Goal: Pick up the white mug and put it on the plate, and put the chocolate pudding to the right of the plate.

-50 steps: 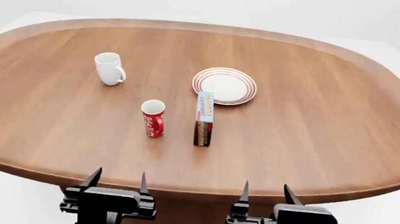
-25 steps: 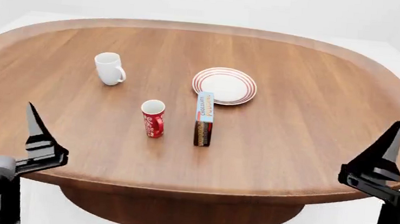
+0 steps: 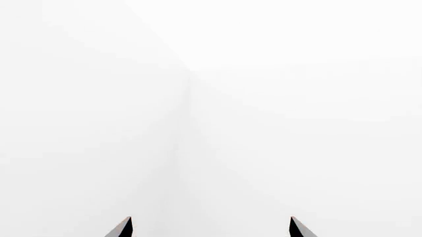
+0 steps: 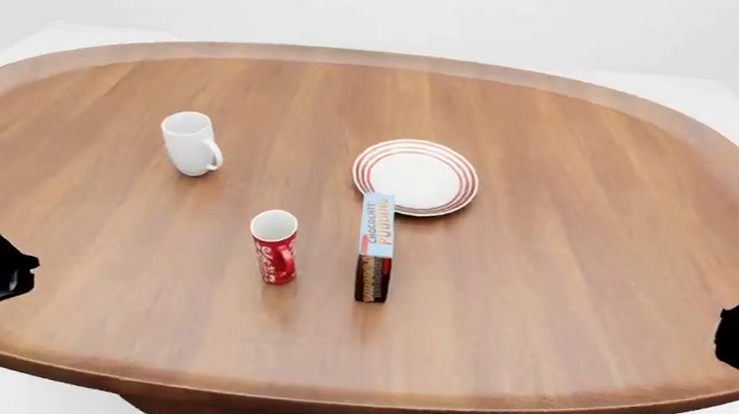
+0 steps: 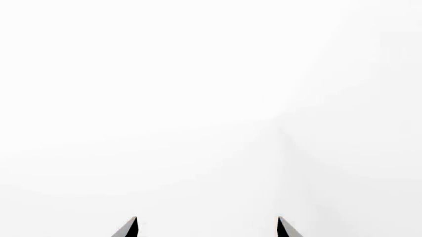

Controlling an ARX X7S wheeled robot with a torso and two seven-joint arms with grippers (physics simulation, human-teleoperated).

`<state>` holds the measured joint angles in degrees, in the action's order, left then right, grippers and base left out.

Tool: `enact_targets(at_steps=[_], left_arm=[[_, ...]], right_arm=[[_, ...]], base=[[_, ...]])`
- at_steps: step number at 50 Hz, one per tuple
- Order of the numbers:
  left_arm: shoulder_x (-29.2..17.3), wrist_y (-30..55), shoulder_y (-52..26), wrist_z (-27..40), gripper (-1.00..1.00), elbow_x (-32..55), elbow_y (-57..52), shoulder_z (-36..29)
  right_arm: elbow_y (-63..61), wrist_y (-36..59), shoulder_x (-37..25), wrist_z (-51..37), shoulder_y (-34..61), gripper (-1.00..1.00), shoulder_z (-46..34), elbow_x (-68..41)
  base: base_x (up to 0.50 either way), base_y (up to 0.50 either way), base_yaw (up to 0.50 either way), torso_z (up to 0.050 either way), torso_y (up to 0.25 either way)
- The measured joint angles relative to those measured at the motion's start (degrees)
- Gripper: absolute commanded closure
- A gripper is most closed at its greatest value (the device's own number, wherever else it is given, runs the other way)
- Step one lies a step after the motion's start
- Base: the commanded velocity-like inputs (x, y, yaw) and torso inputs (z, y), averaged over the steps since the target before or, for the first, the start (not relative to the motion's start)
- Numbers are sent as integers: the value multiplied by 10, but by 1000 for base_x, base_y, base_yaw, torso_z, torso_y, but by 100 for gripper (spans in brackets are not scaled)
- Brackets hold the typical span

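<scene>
head view: oval wooden desk (image 4: 577, 285) fills most of the frame. white mug (image 4: 190, 143) stands upright in the left-centre, handle toward the right, well apart from everything else. plate (image 4: 415, 177) lies flat just right of centre, nothing on it. chocolate pudding (image 4: 376, 247) stands on its long edge just below the plate's lower-left rim, near it, contact not clear. red cup (image 4: 273, 246) stands upright just left of the box, apart from it.

left gripper (image 3: 210, 228): in the left wrist view only two dark fingertips (image 3: 122, 229) show at the bottom edge, spread wide, released, nothing between them, white background only. right gripper (image 5: 207, 228): same in the right wrist view, tips spread, released, holding nothing.

in the head view dark arm parts sit at the lower left and right frame edges, clear of every object
</scene>
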<state>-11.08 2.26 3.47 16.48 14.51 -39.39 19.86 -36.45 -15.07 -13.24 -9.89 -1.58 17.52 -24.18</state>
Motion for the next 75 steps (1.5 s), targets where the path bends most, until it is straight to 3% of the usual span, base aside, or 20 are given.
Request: enact_targets(at_steps=[75], left_arm=[[-21, 3, -1, 29, -100, -8, 3, -51]], right_arm=[[-13, -19, -21, 15, -17, -100, -62, 20]], base=[[500, 1, 0, 0, 0]])
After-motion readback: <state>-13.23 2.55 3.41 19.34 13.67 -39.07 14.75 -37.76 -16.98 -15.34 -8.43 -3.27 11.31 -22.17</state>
